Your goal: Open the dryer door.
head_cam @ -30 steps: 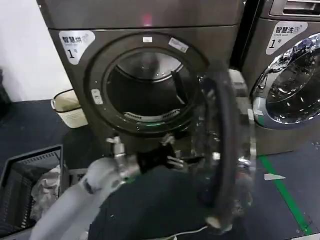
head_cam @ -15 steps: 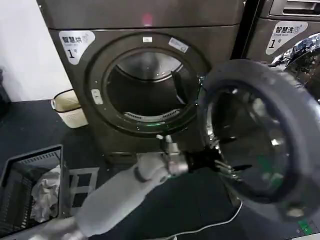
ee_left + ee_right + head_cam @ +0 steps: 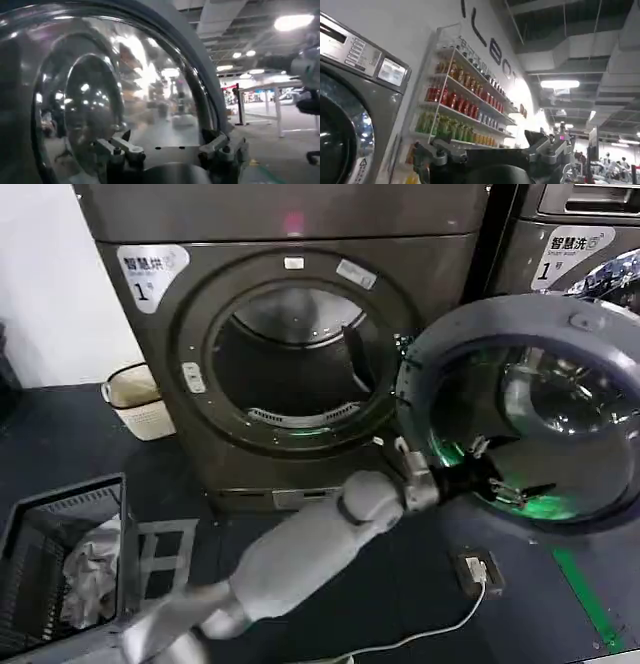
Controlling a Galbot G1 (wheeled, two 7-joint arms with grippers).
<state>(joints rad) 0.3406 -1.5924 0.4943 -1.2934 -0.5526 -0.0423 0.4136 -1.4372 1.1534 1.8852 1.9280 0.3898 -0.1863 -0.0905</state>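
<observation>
The dryer door (image 3: 520, 309) stands swung wide open to the right of the dryer (image 3: 150, 324), showing its grey inner ring and domed glass. The drum opening (image 3: 290, 364) is uncovered. My left arm reaches across from the lower left, and my left gripper (image 3: 497, 476) is at the lower part of the door's inner glass, open and holding nothing. In the left wrist view the door's glass (image 3: 100, 90) bulges right in front of my left gripper (image 3: 167, 137); I cannot tell whether they touch. My right gripper (image 3: 480, 142) is open and empty, away from the door.
A second machine (image 3: 560, 244) with its own chrome-ringed door stands behind the open door. A dark basket (image 3: 30, 514) with cloth sits at the lower left, and a white bin (image 3: 135, 399) stands beside the dryer. A small box with a cable (image 3: 475, 569) and a green line (image 3: 585, 594) lie on the floor.
The dryer door has swung from edge-on to wide open on the right, its inner face now toward me. My left arm followed it to the right.
</observation>
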